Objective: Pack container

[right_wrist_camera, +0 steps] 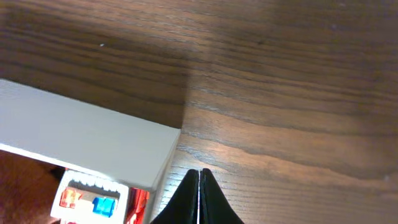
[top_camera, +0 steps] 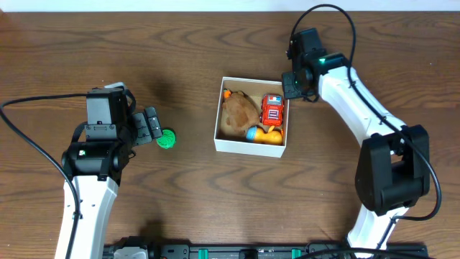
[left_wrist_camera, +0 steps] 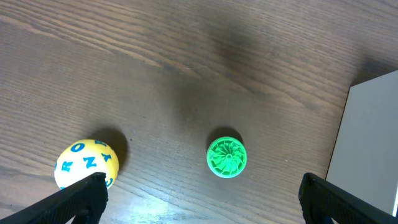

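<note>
Next pick turns on the green disc (left_wrist_camera: pixel 226 156). It lies flat on the bench (top_camera: pixel 86 43), just ahead of the left tool (left_wrist_camera: pixel 202 190) and in line with the gap between its fingers (left_wrist_camera: pixel 81 199). The left tool is spread wide and holds nothing. Both fingers show at the bottom corners of the wrist view, with the disc further out between them. The disc is round, so there's no long axis to line up with. My read: jaw angle barely matters, the tool just needs to go forward and down.

The box (top_camera: pixel 251 145) sits mid-bench, on the robot's right of the disc, near it but not touching. Its white wall fills the right edge of the left wrist view. Inside it: brown plush (top_camera: pixel 238 114), red car (top_camera: pixel 272 110), orange-and-blue toy (top_camera: pixel 262 134). Free floor looks tight; can't tell how much.

A yellow ball (left_wrist_camera: pixel 86 163) with blue letters lies just beside one left-tool finger, on the side away from the box. It's not visible overhead, probably under the arm.

The right tool (right_wrist_camera: pixel 199 186) is pinched together and empty, at the box's far corner just outside the wall. It's well apart from the disc, with the box between them.

Judgement: the left arm is clearly nearer, so it takes the disc and carries it rightward to the box. Risk: the disc is low, so the fingers could skid over it.
</note>
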